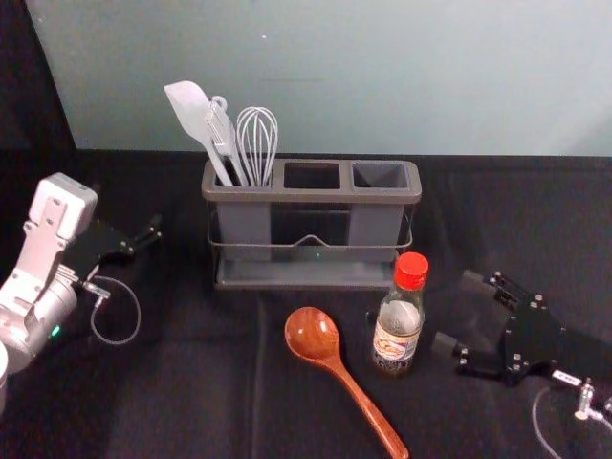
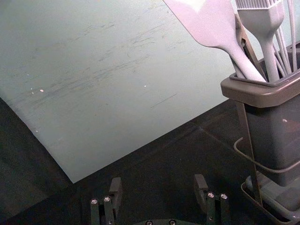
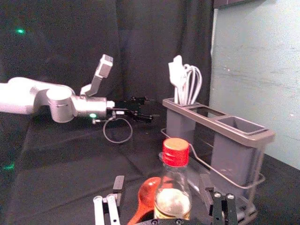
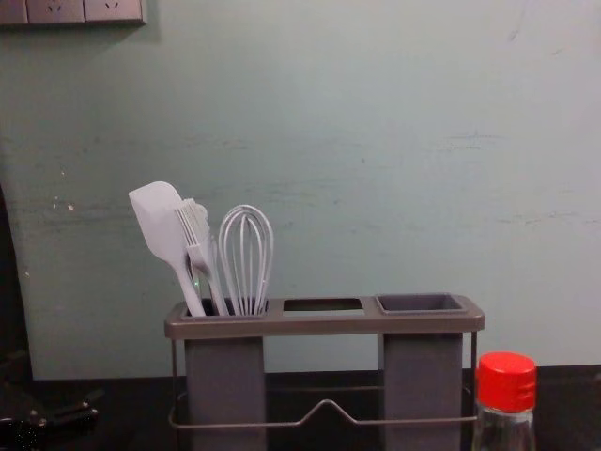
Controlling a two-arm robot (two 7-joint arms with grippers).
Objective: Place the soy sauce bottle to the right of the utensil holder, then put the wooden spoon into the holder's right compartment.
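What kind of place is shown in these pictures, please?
Probably a robot test table, not a real kitchen: a utensil holder and a wooden spoon lie on black cloth, between two robot arms.

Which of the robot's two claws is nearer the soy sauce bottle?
The right claw: its open fingers point toward the bottle from the right, whereas the left claw is farther off, out beyond the left end of the utensil holder.
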